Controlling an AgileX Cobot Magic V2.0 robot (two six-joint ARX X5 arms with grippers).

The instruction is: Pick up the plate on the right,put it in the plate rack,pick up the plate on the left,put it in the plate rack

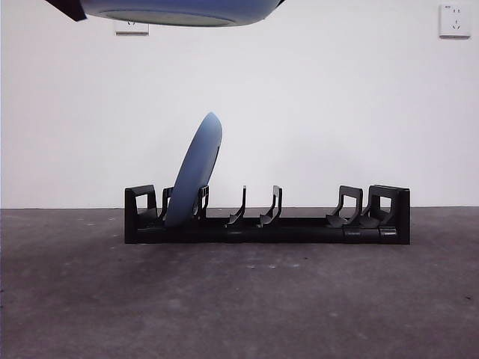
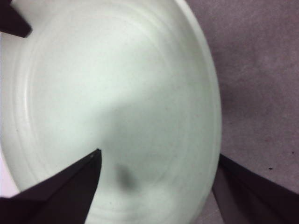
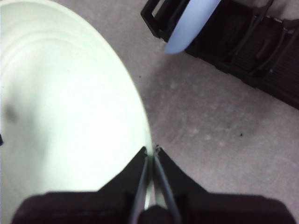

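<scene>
The plate rack [image 1: 267,223] is seen standing on the dark worktop [image 1: 239,299], with one blue plate [image 1: 196,170] leaning in the slot nearest one blocky end; the other prong pairs are unfilled. Two plates are counted: the racked one and a second plate [image 1: 179,10] held high above that end of the rack. The right gripper [image 3: 152,151] is pressed onto the second plate's rim, which is pinched between its jaws. The left gripper [image 2: 159,186] is placed at the same plate [image 2: 112,107], one jaw over its pale face and one beyond its rim; it is not yet pinched there.
</scene>
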